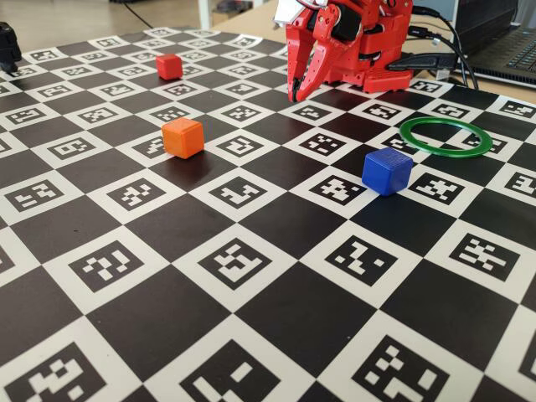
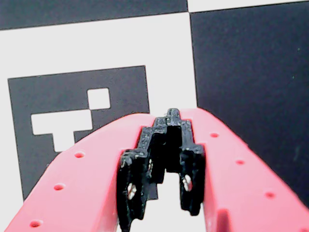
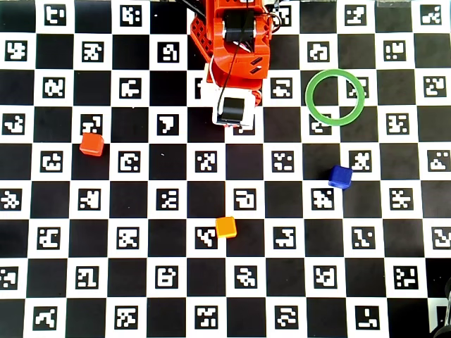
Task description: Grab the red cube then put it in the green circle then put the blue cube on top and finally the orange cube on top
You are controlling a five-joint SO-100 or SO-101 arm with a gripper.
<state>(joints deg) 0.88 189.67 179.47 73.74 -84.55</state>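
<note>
The red cube (image 1: 168,66) (image 3: 91,144) sits far left on the marker mat. An orange cube (image 1: 183,137) (image 3: 225,227) rests nearer the middle. A blue cube (image 1: 387,172) (image 3: 340,177) lies just in front of the green circle (image 1: 403,134) (image 3: 308,97), which holds nothing inside. My red gripper (image 1: 297,92) (image 2: 173,114) hangs shut and holding nothing near the arm's base, tips pointing down over a white marker square, well apart from every cube. In the overhead view the arm (image 3: 236,49) and its wrist camera hide the jaws.
A checkerboard mat (image 1: 251,335) of black squares and printed markers covers the table. A laptop (image 1: 511,50) and cables lie behind the arm's base at the back right. A dark object (image 1: 7,46) stands at the far left edge.
</note>
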